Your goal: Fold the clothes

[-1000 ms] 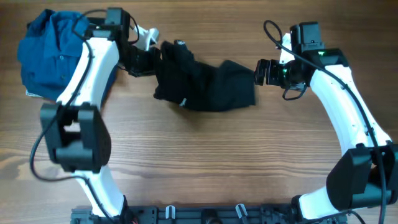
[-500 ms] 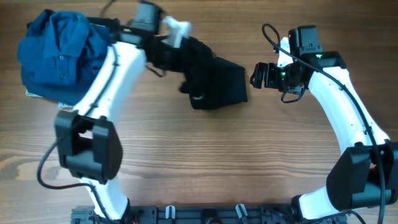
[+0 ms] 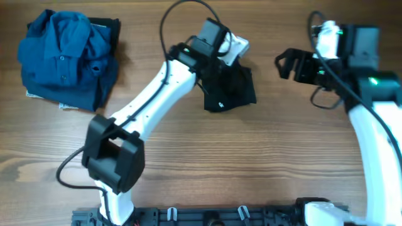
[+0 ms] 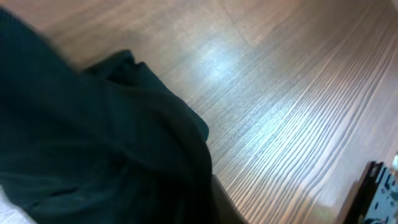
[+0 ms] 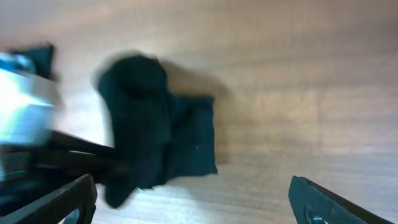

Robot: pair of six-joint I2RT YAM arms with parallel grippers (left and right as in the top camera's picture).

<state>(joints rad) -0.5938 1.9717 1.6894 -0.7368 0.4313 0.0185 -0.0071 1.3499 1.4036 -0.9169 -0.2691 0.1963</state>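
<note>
Black shirt [image 3: 231, 91] lies bunched on the wooden table [image 3: 282, 157], toward its far edge. The left gripper [image 3: 215, 72] holds the shirt's far corner above the table, its jaws nearly closed. The right gripper [image 3: 284, 64] hangs spread apart beside the shirt, clear of it.

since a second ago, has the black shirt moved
Yes. The black shirt has shifted right, farther from the blue shirt at the far left.
</note>
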